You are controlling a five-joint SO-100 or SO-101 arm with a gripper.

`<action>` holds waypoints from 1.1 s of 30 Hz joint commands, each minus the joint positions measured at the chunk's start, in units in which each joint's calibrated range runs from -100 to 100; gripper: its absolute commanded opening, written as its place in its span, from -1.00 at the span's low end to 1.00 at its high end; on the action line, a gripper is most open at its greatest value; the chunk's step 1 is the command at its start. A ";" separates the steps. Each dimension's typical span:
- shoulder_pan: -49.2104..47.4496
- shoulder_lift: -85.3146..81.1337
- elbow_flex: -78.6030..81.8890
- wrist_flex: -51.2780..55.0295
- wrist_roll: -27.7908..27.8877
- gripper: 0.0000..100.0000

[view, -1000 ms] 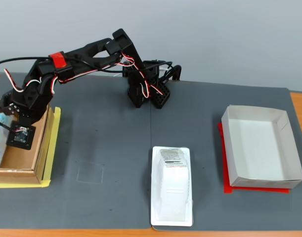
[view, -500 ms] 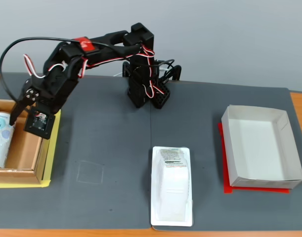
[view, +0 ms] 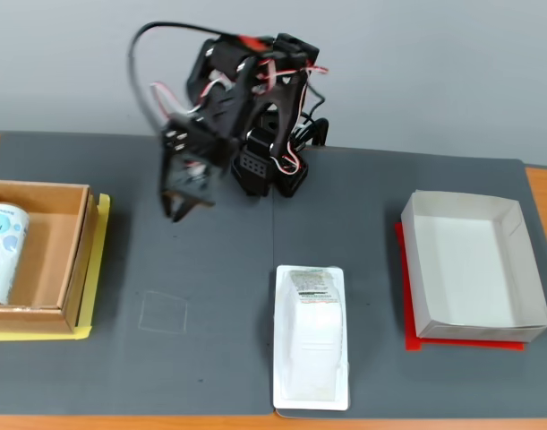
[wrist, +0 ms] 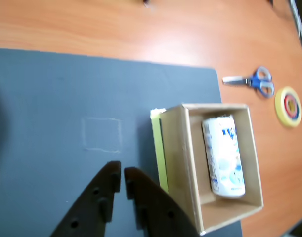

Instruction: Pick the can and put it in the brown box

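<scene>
Wrist view showed you the can [wrist: 224, 156] lying on its side inside the brown box [wrist: 175, 158], so the placing looked done, and all that seemed left was to bring the arm home. Your gripper [wrist: 122, 174] hung empty above the grey mat [wrist: 66, 98], its fingers nearly closed with a thin gap between them and nothing held. In the fixed view the gripper [view: 185, 208] was blurred, so I could not confirm the gap there; it stood well apart from the box [view: 72, 260]. You had one can [view: 0, 251], one brown box, one white box [view: 470, 269] and one white tray package [view: 312, 336].
</scene>
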State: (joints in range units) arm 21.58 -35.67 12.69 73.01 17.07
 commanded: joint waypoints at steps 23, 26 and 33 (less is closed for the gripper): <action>-31.33 -63.48 51.47 -0.68 -7.22 -0.98; -31.00 -63.90 56.00 -0.68 -7.38 -0.98; -25.81 -63.90 67.67 -9.96 -7.48 -0.98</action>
State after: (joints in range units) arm -7.46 -99.07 75.97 69.64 9.89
